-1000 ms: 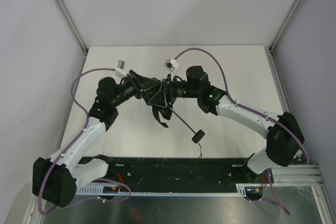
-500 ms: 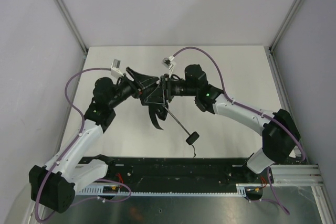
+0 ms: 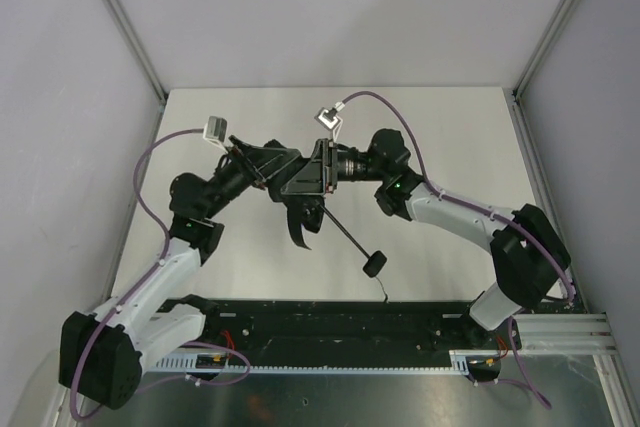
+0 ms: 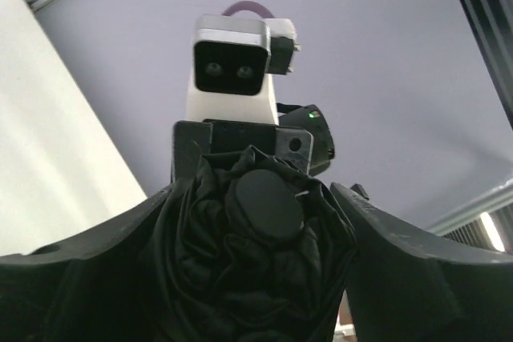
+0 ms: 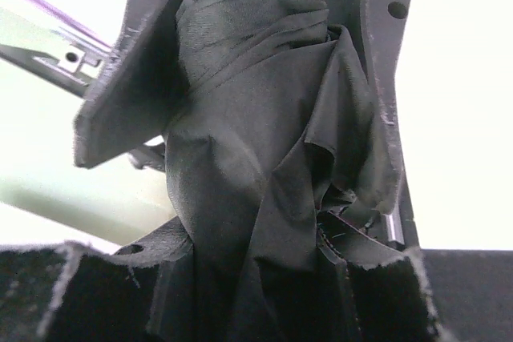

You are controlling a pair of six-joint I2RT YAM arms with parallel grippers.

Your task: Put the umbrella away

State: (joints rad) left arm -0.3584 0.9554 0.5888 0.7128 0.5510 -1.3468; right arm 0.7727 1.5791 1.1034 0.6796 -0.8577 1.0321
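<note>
Umbrella [image 3: 300, 187] hangs in the air over the middle of the table [image 3: 450, 147]. Right gripper [image 5: 256, 78] squeezes its cloth. Left gripper [image 4: 256, 278] has fingers apart around its tip. Right should hold tight while left grabs again.

Two arms, one meeting point: from the near side, both bow their elbows outward and bring their wrists almost nose to nose at mid-scene. The left arm [image 3: 165, 267] climbs from the near-left corner, bends sharply at the elbow and aims its wrist to the right. The left gripper [image 3: 275, 162] holds its fingers [image 4: 417, 254] spread wide, one on each side of the umbrella [image 3: 303, 215]. The right arm [image 3: 460, 217] stretches in a long, low line from the near right, wrist pointing left. The right gripper [image 3: 305, 177] has its fingers [image 5: 128, 62] clamped on the umbrella's bunched fabric.
</note>
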